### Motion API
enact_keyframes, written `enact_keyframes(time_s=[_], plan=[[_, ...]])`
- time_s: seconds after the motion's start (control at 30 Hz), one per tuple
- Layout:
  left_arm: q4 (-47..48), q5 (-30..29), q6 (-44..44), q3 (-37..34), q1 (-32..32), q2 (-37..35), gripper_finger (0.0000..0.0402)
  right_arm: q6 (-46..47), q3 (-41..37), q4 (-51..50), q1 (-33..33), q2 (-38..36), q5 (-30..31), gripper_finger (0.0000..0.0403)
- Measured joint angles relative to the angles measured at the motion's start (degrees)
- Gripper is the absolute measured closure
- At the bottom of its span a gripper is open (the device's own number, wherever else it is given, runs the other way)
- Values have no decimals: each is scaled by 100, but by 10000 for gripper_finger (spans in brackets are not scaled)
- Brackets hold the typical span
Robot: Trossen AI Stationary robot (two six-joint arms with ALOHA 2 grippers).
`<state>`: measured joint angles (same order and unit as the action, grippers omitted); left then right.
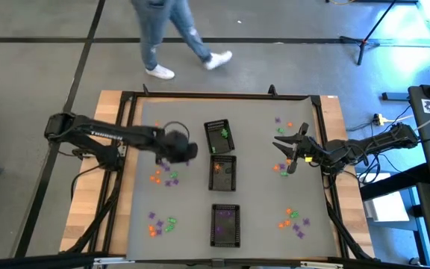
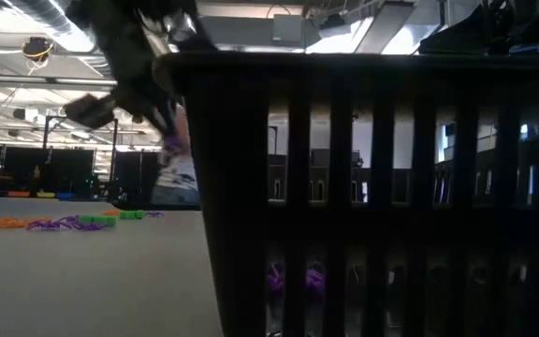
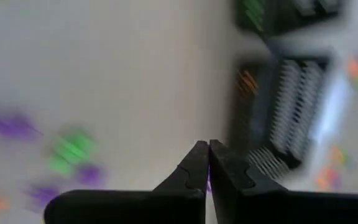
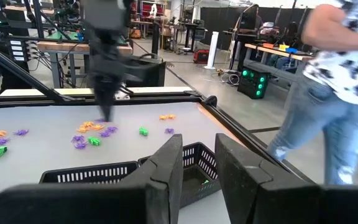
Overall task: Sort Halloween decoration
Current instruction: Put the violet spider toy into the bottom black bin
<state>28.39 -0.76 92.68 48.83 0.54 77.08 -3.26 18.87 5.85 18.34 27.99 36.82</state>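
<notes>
My left gripper (image 1: 187,152) hangs above the table beside the middle tray (image 1: 223,172), fingers pressed together on what looks like a purple trinket (image 2: 170,143) (a sliver of purple shows between the tips). My right gripper (image 1: 290,155) waits part-spread near the right edge. The Halloween decoration (image 1: 164,176) lies in loose clusters around the trays, some already sorted inside. I judge these pieces feather-light, stiff and slippery; pinching across a thin limb seems safest.
</notes>
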Motion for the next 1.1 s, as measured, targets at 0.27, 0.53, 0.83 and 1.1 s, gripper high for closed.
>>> enact_keyframes(time_s=[0.27,0.53,0.83,1.1], plan=[[-2240,-1442,1146,14,1650,578,401,2,2,-4,-2,0,-2,310],[-4557,-1320,1221,214,1958,2085,401,2,0,-1,-1,2,-2,310],[-3190,-895,531,1797,2054,2788,401,-1,2,-3,1,0,-2,310],[-242,-857,213,3311,2255,3163,401,2,2,-2,0,0,0,310]])
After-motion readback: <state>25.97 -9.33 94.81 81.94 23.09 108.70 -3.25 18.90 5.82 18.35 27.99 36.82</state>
